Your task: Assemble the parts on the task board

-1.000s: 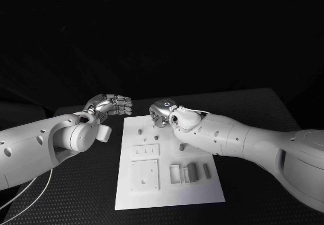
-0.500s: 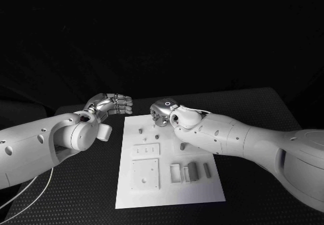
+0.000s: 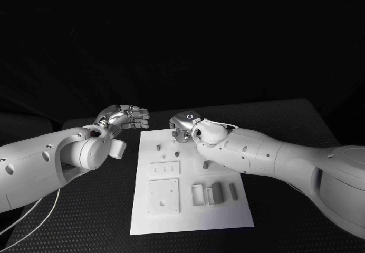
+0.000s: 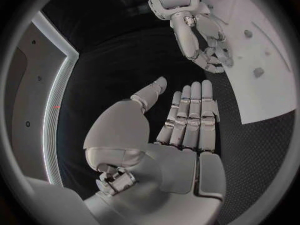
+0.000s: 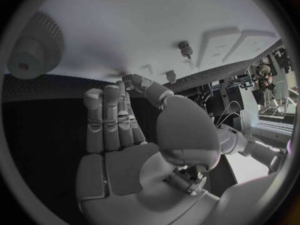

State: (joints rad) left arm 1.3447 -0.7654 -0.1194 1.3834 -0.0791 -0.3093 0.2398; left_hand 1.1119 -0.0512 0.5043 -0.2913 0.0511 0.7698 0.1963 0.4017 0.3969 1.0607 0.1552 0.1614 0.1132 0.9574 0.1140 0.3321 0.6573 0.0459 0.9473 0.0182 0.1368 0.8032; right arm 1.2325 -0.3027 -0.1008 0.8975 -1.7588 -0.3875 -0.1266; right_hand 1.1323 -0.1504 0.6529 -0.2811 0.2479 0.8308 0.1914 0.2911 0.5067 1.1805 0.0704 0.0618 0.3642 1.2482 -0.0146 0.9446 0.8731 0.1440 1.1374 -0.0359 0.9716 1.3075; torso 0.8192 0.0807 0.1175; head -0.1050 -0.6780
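The white task board (image 3: 190,213) lies in the middle of the table. Small grey pegs (image 3: 176,154) stand near its far end, two square plates (image 3: 163,196) sit at mid-left and several oblong parts (image 3: 217,192) at mid-right. My right hand (image 3: 182,126) hovers over the board's far edge, fingers side by side and slightly bent, holding nothing (image 5: 125,130). In front of its fingertips a grey gear (image 5: 31,50) and a peg (image 5: 185,47) sit on the board. My left hand (image 3: 125,117) hangs off the board's far left corner, fingers straight and together, thumb apart, empty (image 4: 187,120).
Black textured table (image 3: 84,221) surrounds the board on all sides, with its far edge (image 3: 251,105) just behind both hands. My right forearm (image 3: 258,153) crosses above the board's right side.
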